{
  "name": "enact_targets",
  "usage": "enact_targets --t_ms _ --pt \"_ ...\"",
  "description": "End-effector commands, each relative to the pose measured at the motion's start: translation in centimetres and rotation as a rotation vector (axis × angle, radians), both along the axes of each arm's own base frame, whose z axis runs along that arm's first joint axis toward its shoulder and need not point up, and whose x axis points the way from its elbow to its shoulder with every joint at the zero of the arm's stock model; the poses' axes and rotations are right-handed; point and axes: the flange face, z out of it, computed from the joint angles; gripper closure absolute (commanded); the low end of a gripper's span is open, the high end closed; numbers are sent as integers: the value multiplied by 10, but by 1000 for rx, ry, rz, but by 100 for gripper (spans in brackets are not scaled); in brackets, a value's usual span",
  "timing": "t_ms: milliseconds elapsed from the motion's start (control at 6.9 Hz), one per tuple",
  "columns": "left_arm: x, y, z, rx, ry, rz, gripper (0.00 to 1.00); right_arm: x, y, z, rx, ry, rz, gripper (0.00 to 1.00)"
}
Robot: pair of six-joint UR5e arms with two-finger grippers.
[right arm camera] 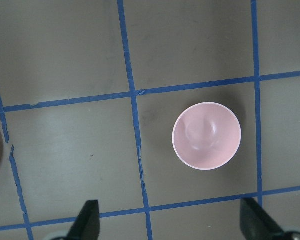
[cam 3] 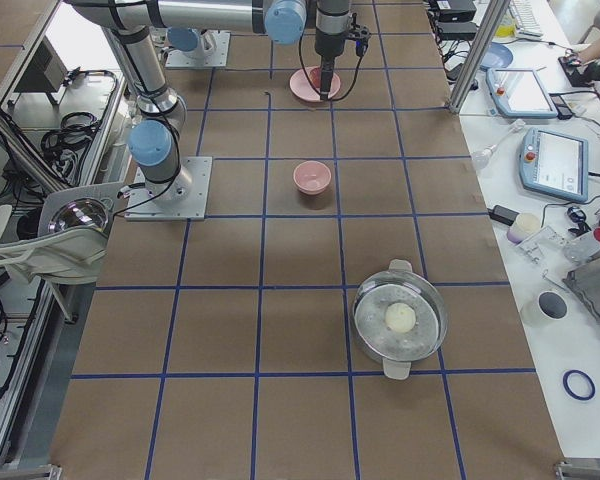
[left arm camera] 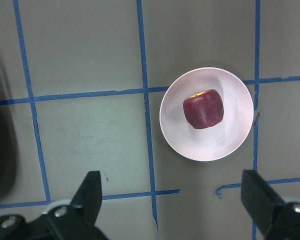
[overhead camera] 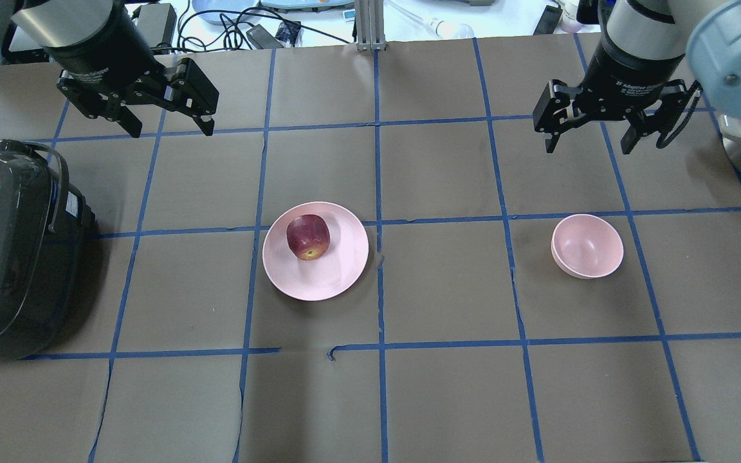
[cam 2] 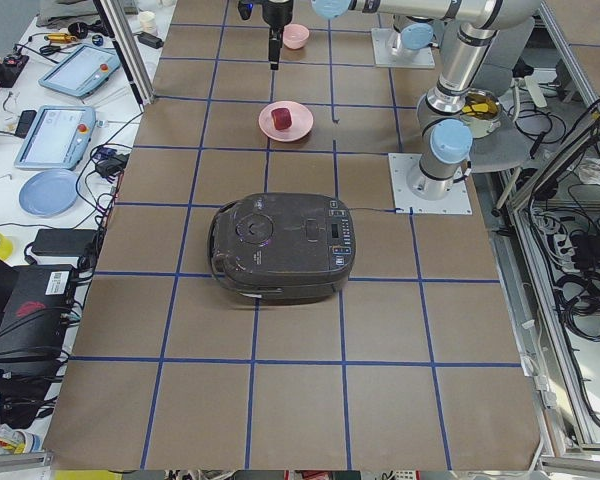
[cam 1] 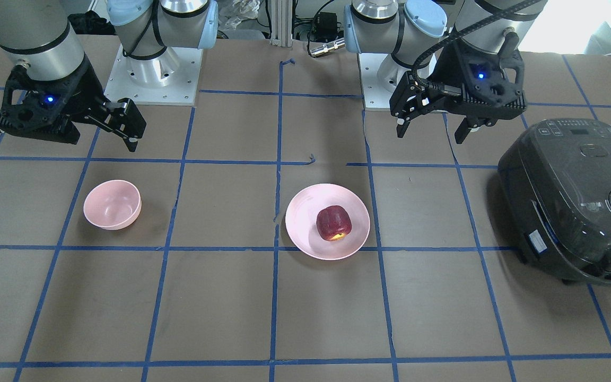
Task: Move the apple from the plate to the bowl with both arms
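The dark red apple (cam 1: 333, 223) (overhead camera: 308, 236) lies on the wide pink plate (cam 1: 305, 212) (overhead camera: 325, 276) near the table's middle. The small deep pink bowl (cam 1: 112, 204) (overhead camera: 587, 246) stands empty on my right side. My left gripper (overhead camera: 171, 130) (cam 1: 431, 136) is open and empty, high above the table, to the left of the plate. Its wrist view shows the apple (left arm camera: 204, 108) on the plate (left arm camera: 230, 135) ahead of the fingers. My right gripper (overhead camera: 588, 147) (cam 1: 101, 142) is open and empty, high and to the left of the bowl (right arm camera: 206, 136).
A dark rice cooker (overhead camera: 4, 244) (cam 1: 576, 196) sits at the table's left end, close to my left arm. A steel pot (cam 3: 400, 320) with a pale round thing inside stands at the right end. Blue tape lines grid the brown table.
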Motion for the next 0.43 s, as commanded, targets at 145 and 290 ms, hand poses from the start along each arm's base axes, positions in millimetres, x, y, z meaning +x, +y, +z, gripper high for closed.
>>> enact_targets --t_ms 145,290 --pt "1 -1 0 -1 1 3 0 -1 0 -2 4 8 -3 0" --pt "2 -1 0 -1 0 3 0 -1 0 -1 4 13 -5 0"
